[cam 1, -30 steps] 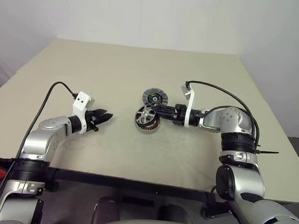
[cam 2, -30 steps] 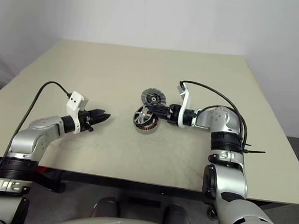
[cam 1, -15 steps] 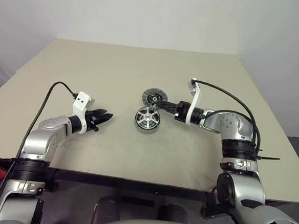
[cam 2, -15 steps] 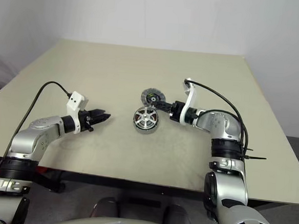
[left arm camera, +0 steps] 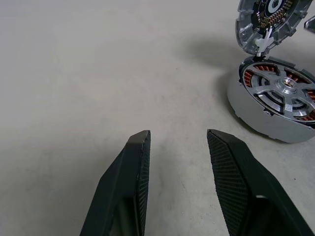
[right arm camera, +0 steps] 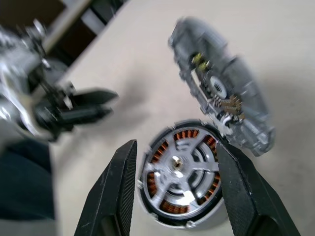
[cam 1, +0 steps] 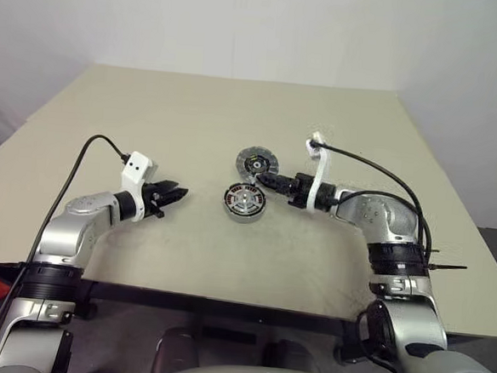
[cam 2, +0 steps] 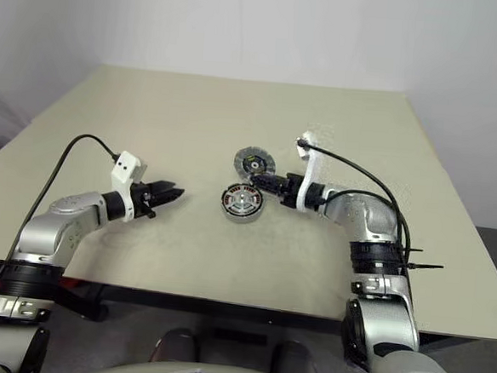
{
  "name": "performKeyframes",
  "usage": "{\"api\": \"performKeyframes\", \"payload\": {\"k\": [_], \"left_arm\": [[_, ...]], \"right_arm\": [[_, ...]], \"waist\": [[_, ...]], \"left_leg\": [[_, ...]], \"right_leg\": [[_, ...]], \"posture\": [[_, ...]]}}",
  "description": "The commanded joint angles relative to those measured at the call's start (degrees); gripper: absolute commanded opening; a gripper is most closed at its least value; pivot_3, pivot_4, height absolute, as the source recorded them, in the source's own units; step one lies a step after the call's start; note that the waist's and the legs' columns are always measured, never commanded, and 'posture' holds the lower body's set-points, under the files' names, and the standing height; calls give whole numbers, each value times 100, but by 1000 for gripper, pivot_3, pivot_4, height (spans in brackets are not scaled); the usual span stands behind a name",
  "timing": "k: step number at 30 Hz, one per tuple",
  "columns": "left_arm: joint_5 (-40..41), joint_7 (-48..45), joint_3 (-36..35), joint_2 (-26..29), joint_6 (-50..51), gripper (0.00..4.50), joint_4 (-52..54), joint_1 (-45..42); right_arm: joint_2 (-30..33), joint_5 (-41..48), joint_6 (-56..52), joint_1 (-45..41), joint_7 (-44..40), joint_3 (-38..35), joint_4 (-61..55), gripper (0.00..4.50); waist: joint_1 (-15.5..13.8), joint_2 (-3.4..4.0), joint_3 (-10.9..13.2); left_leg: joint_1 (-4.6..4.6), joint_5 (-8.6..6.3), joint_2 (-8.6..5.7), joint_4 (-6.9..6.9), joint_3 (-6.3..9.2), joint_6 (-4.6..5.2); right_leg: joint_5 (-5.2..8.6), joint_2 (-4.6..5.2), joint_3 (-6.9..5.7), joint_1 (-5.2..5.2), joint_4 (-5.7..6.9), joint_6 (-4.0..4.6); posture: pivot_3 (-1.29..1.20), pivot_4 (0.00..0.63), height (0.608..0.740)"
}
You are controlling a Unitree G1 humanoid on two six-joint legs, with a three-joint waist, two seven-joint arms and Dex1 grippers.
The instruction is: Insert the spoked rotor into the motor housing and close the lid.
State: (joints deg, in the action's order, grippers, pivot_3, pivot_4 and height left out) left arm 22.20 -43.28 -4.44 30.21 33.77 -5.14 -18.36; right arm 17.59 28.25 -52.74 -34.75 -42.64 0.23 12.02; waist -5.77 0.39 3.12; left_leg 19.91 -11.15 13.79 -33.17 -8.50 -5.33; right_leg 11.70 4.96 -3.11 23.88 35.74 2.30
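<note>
Your right gripper (cam 1: 264,181) stands open and empty beside the motor housing (cam 1: 245,202), where the spoked rotor (right arm camera: 180,168) sits. Your left gripper (cam 1: 174,194), also open and empty, hangs well apart; the lid (cam 1: 257,163) lies just beyond the housing.

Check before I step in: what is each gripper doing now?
Left gripper: open, empty.
Right gripper: open, empty.
</note>
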Motion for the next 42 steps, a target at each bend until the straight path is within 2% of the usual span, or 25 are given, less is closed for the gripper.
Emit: {"api": "performKeyframes", "payload": {"k": [1, 2, 5, 11, 12, 19, 28, 34, 42], "left_arm": [[54, 2, -46, -18, -16, 1944, 127, -115], [61, 8, -39, -35, -8, 1944, 136, -122], [45, 24, -5, -83, -5, 1944, 153, -128], [13, 23, 27, -121, -8, 1944, 152, -129], [9, 24, 30, -122, -8, 1944, 150, -131], [-1, 42, 0, -102, -4, 1944, 135, -123], [-3, 123, -48, -79, 9, 1944, 143, -121], [-15, 138, -80, -41, -39, 1944, 59, -114], [-10, 171, -63, -88, -44, 1944, 40, -143]], "right_arm": [[180, -613, 906, 109, -229, 605, -76, 2855], [218, -824, 1174, 141, -230, 776, -13, 2855], [258, -1189, 1812, 185, -246, 1001, 116, 2265], [165, -1333, 2200, 135, -299, 960, 224, 177], [146, -1346, 2219, 119, -300, 955, 235, 46], [46, -1383, 2173, 99, -508, 1103, 77, 46], [-196, -1775, 2159, 292, -262, 1361, 354, 46], [-144, -1664, 2477, 177, -400, 1152, 229, 46], [-47, -1157, 2131, -1, -1031, 1070, -546, 46]], "waist": [[-1, 0, 0], [-1, 0, 0], [7, 0, 0], [23, -1, 0], [24, -1, 0], [25, -1, 0], [32, -4, -3], [33, -4, -2], [31, -4, -2]], "left_leg": [[0, 0, 0, 0, 0, 0], [1, 0, 0, -1, 0, 0], [2, 0, 0, -2, 0, 0], [2, -1, 0, -2, 0, 2], [2, -1, 0, -2, 0, 2], [2, -1, 0, -2, 0, 3], [-9, -1, 0, -3, 0, 3], [-36, -3, 0, -2, 0, 6], [-34, -6, 1, -2, 1, 10]], "right_leg": [[0, 0, 0, 0, 0, 0], [0, 0, 0, -1, 0, 0], [0, 0, 0, 0, 0, 0], [0, -1, 0, 0, -1, 0], [0, 0, 0, 0, 0, 0], [0, 0, 0, 0, 0, 1], [0, -1, 1, -9, 1, 1], [1, -1, 1, -40, -1, 0], [1, -2, 1, -40, -4, 0]], "posture": [[0, 0, 740], [0, 0, 740], [0, 0, 740], [0, 0, 740], [0, 0, 740], [0, 0, 740], [0, 0, 740], [0, 0, 740], [0, 0, 740]]}}
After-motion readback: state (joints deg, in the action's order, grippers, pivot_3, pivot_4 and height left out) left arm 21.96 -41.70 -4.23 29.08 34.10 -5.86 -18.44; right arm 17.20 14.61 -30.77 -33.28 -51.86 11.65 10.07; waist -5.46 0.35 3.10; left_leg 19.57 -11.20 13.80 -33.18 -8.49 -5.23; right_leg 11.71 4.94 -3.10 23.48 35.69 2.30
